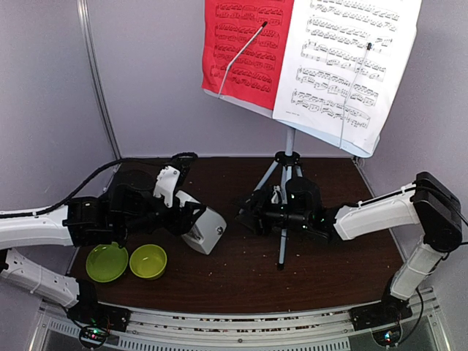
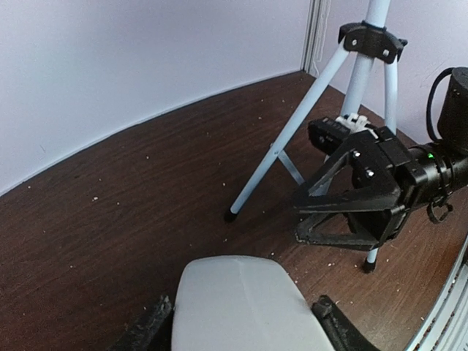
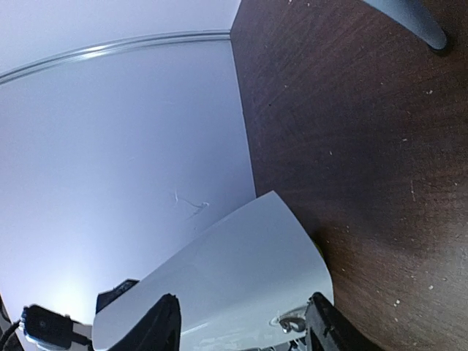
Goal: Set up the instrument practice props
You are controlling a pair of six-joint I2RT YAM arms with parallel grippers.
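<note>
The tripod music stand [image 1: 289, 146] stands at the back of the bench [image 1: 241, 285], with a red sheet [image 1: 245, 51] and a white sheet [image 1: 351, 66] on its desk. The left fingers [image 2: 150, 330] clamp the tilted metronome [image 1: 206, 229] left of the stand's legs. The right fingers [image 3: 162, 329] are spread apart, facing it.

**Red, White and Lime on Dark Wood**

The red paper music sheet [image 1: 245, 51] and the white paper music sheet [image 1: 344, 66] both carry black printed staves. The grey-white metal tripod stand [image 1: 289, 140] has black joints. The whitish pyramid metronome [image 1: 206, 229] is plain. Two round lime-green bowls [image 1: 107, 262] [image 1: 148, 261] are unpatterned. The dark brown wood-grain table [image 1: 241, 281] is flecked with pale specks.
</note>
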